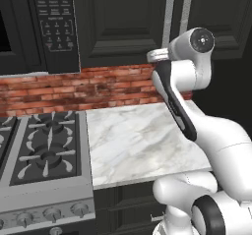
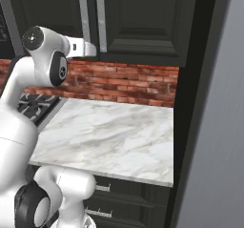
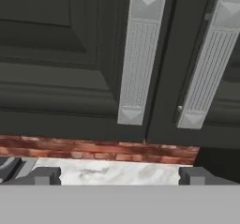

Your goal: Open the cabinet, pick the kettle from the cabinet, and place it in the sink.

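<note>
Cabinet [image 1: 133,22] ahead of me: tall black wall unit, panelled double doors, both shut. Two long vertical silver bar handles [image 3: 140,54] side by side at centre seam, ribbed faces, bevelled end caps; lower ends stop just above door bottom edge. Doors hang above brick backsplash and white marble counter. In right base view, handle pair sits at middle of cabinet front. Kettle and sink not seen from here.
</note>
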Motion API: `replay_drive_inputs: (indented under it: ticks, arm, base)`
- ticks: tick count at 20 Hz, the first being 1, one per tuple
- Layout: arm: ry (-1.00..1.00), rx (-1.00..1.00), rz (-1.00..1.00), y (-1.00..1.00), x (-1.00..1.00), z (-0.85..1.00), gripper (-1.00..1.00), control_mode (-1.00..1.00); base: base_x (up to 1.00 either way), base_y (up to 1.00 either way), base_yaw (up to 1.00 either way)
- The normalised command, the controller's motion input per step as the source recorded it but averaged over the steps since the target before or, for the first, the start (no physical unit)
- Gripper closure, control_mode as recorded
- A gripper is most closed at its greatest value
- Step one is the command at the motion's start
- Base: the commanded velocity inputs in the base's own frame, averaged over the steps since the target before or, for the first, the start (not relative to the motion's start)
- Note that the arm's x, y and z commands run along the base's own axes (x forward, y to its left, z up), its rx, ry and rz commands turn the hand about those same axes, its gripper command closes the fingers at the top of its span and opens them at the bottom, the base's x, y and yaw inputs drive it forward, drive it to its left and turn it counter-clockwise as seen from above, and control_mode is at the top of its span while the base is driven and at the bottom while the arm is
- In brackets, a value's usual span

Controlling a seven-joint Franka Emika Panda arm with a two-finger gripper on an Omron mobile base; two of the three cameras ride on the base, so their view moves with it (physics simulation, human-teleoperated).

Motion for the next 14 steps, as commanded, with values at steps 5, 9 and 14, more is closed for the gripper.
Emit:
replay_drive_inputs:
  ticks: [5, 9, 14]
  arm:
    - [0.00, 0.00, -0.06, 0.00, 0.43, 0.15, -1.00, -1.00]
    - [0.00, 0.00, -0.01, -0.02, 0.36, 0.16, -1.00, -1.00]
    - [0.00, 0.04, 0.00, -0.09, 0.29, 0.05, -1.00, -1.00]
  base:
    - [0.00, 0.00, 0.00]
    - [0.00, 0.00, 0.00]
    - [0.00, 0.00, 0.00]
